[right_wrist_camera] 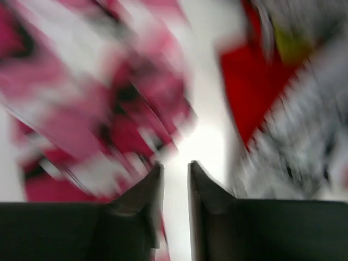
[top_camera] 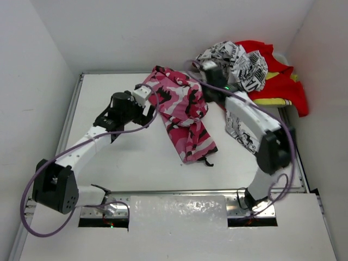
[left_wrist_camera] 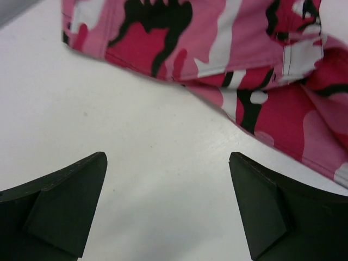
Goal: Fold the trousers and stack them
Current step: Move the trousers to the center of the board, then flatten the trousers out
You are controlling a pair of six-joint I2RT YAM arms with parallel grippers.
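The pink camouflage trousers (top_camera: 182,111) lie crumpled in the middle of the table, one leg trailing toward the front. My left gripper (top_camera: 143,95) is at their left edge. In the left wrist view it (left_wrist_camera: 167,157) is wide open and empty over bare table, with the trousers (left_wrist_camera: 228,49) just ahead. My right gripper (top_camera: 209,76) hovers at the trousers' far right corner. Its view is blurred: the jaws (right_wrist_camera: 176,166) stand a narrow gap apart with nothing between them, the trousers (right_wrist_camera: 81,109) to their left.
A black-and-white printed cloth (top_camera: 239,62) and a red and yellow cloth (top_camera: 277,79) are heaped at the back right. More black-and-white cloth (top_camera: 239,130) lies under my right arm. Both cloths show blurred in the right wrist view, red (right_wrist_camera: 247,81) and printed (right_wrist_camera: 293,136).
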